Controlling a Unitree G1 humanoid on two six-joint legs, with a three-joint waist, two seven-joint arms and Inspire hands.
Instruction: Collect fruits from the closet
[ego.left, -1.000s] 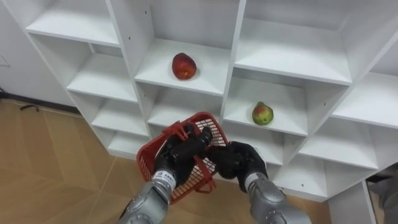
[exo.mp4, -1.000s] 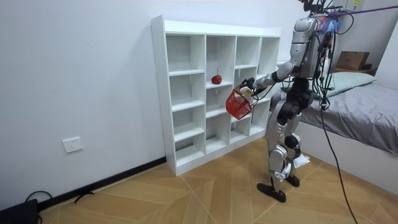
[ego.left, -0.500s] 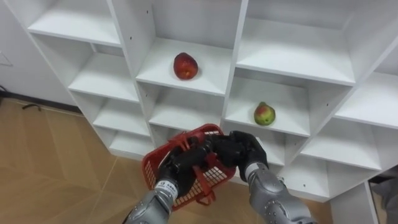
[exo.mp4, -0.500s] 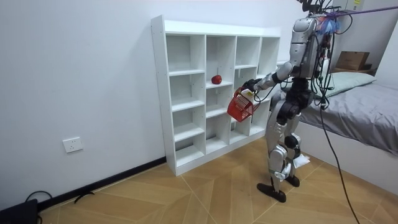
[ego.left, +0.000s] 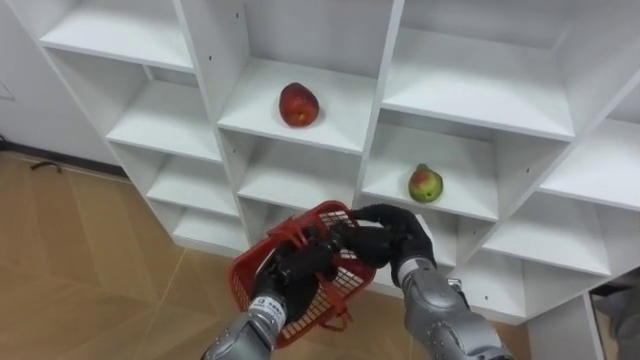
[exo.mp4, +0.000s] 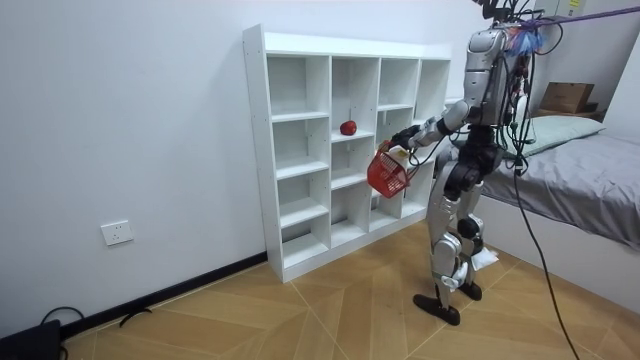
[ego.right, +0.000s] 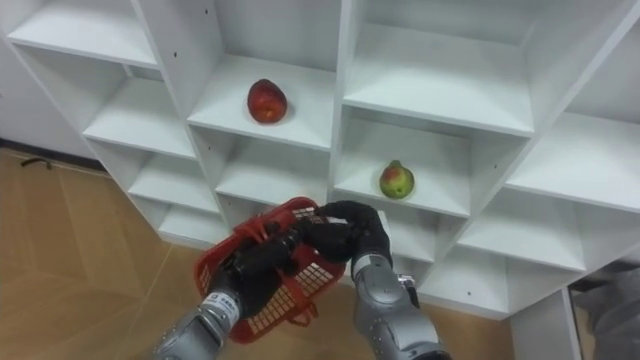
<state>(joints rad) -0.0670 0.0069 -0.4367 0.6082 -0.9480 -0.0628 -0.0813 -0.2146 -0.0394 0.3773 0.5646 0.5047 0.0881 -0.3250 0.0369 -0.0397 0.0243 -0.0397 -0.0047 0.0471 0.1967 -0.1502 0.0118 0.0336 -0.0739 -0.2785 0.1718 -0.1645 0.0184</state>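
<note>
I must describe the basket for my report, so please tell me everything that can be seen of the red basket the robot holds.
The red basket is plastic by its look, with open grid walls and thin handles, one hanging loose below. It is held tilted in the air before the lower compartments of the white shelf unit. The left hand grips it by a handle and the right hand closes on its upper rim. No fruit shows in the visible part of its inside.
</note>
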